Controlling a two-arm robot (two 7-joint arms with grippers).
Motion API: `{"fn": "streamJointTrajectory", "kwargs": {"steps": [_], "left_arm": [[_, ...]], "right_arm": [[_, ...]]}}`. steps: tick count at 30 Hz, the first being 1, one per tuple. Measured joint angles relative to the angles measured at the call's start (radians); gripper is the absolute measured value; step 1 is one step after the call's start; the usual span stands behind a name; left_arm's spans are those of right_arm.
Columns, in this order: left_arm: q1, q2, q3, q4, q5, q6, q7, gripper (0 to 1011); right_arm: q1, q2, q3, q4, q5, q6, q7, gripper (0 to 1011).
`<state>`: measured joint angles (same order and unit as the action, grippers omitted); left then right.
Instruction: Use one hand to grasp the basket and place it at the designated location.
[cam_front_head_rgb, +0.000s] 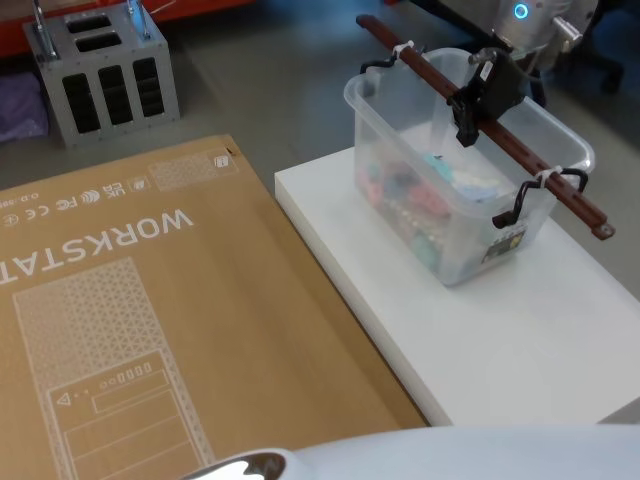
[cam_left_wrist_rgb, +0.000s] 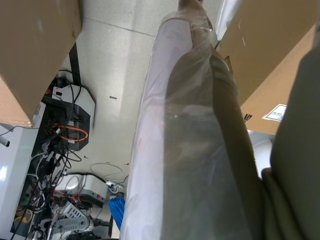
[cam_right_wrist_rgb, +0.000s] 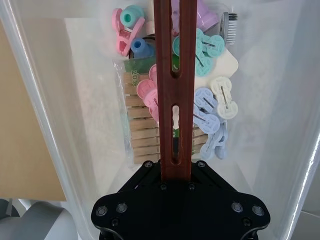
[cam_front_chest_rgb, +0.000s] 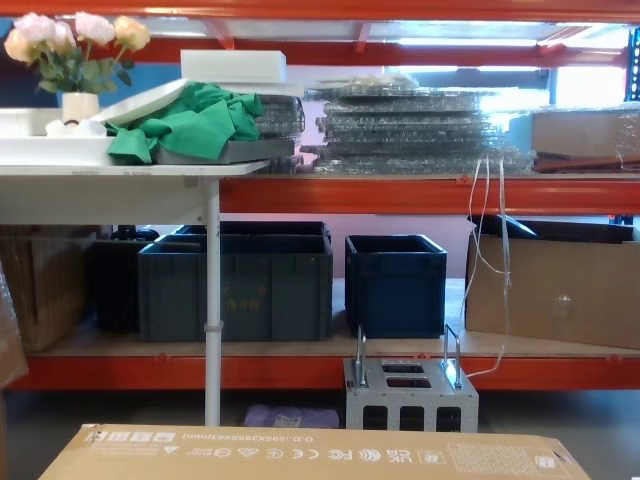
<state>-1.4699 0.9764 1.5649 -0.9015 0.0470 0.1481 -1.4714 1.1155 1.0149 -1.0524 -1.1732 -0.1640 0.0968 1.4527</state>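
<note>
I see the flat brown cardboard carton (cam_front_head_rgb: 170, 330) printed WORKSTATION lying across the near left, and against its right edge the white rectangular slab (cam_front_head_rgb: 520, 340) that carries the load. On the far part of that slab sits the basket (cam_front_head_rgb: 455, 205), a large translucent whitish plastic tub with a rolled rim, part-filled with pastel plastic clothes pegs (cam_right_wrist_rgb: 207, 107) and wooden ones.

Its dark red-brown bar handle (cam_front_head_rgb: 500, 135) stands raised on black pivots, running from far left to near right. My right gripper (cam_front_head_rgb: 482, 92) is clamped on that bar near its middle, the jaws drawn in tight against both sides of it. I cannot tell the left gripper's state; that arm is parked low beside the carton.

My worries: the bar pivots, so the tub could swing in transit and clip the slab or the carton edge. The grip may sit slightly off-centre, so the tub could tilt and spill pegs. The smooth bar might also slide through the pads.
</note>
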Motion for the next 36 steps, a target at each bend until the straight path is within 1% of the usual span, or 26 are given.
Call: {"fn": "streamJointTrajectory", "kwargs": {"steps": [8,12,21,36], "left_arm": [[0.000,0.000,0.000,0.000,0.000,0.000,0.000,0],[0.000,0.000,0.000,0.000,0.000,0.000,0.000,0],[0.000,0.000,0.000,0.000,0.000,0.000,0.000,0],[0.000,0.000,0.000,0.000,0.000,0.000,0.000,0]], "right_arm": [[-0.034,0.027,0.014,-0.032,0.011,0.011,0.004,0],[-0.047,0.031,0.019,-0.041,0.012,0.013,0.006,0],[-0.066,0.031,0.030,-0.045,0.009,0.015,0.013,0],[-0.089,0.020,0.052,-0.043,-0.010,0.009,0.030,0]]}}
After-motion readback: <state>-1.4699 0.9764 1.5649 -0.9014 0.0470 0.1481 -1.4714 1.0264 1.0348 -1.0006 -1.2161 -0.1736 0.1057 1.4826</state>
